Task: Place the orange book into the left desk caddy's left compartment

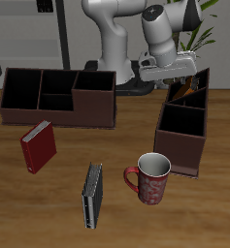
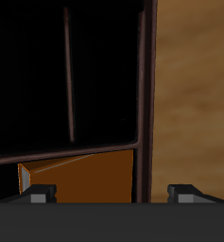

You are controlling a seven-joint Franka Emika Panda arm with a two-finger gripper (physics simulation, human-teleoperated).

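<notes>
Wrist view showed the orange book (image 2: 85, 180) closest, resting between the open fingers in the dark left compartment (image 2: 66, 85), its pale page edge toward nine o'clock. It looked thin, stiff and light, with a smooth cover that might slip, so I judged a hold across the covers near one end best; the fingers (image 2: 43, 195) stood wide apart, not closed on the book. Exterior view placed the left desk caddy (image 1: 181, 145) at about two o'clock, its tall end nearest the front.
</notes>
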